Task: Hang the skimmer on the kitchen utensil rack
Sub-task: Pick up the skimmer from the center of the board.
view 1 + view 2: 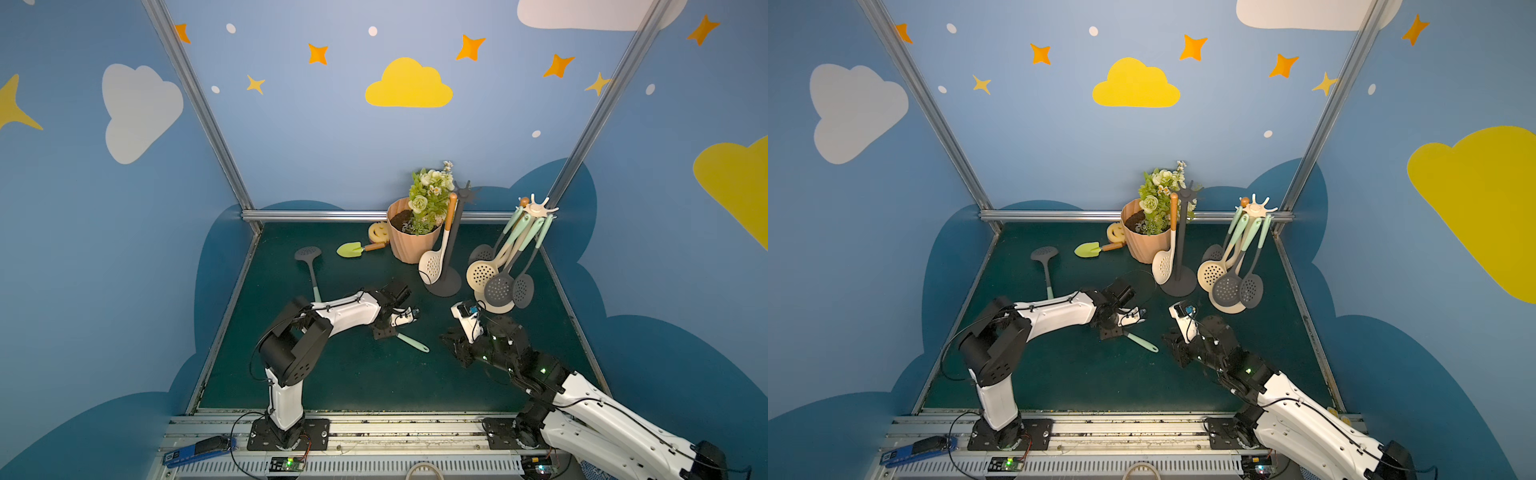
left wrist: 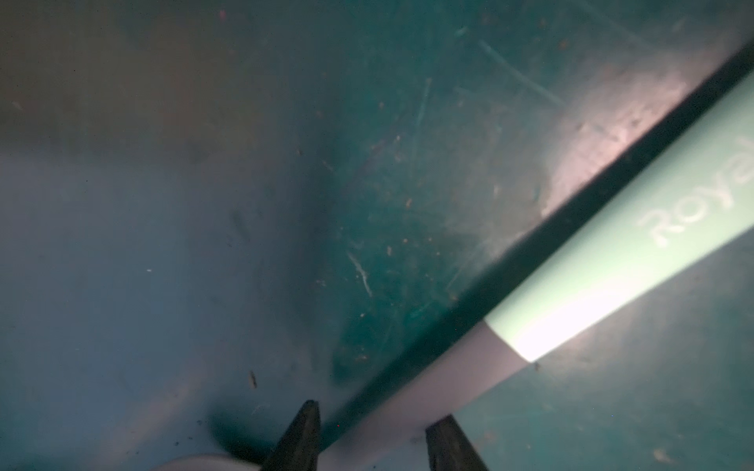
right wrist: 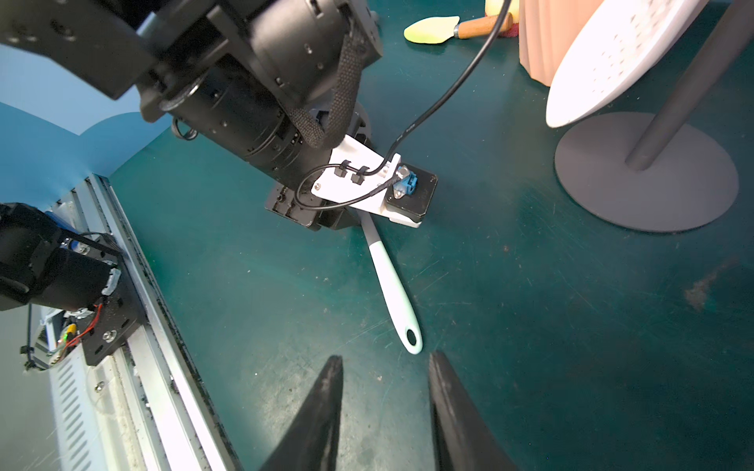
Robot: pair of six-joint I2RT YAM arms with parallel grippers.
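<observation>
Skimmer [image 2: 612, 265], mint handle, pale neck: lies flat on the green mat [image 1: 353, 374], mid-table, with its neck passing between the left fingers [image 2: 304, 436].

- Left gripper [image 2: 377, 412]: fingers spread to either side of the neck. A strip of shadow shows at one finger, and the other sits at the neck's edge. No firm pinch can be seen.
- Handle [image 1: 413, 343]: points out from under the left gripper [image 1: 384, 330] toward the right arm, and its looped end [image 3: 412, 340] rests on the mat. The head is hidden under the wrist in both top views.
- Right gripper [image 3: 386, 357]: its fingers [image 3: 322, 416] are apart with nothing between them. They sit low over the mat near the loop and do not touch it.
- Dark rack [image 1: 446, 282]: stands upright behind the grippers, with one white skimmer [image 1: 434, 264] hanging from it.
- Cream rack [image 1: 536, 208]: stands to the right of the dark one and carries several skimmers.
- Flower pot [image 1: 409, 241], yellow trowel [image 1: 353, 249] and grey skimmer [image 1: 307, 253]: sit along the rear of the mat.
</observation>
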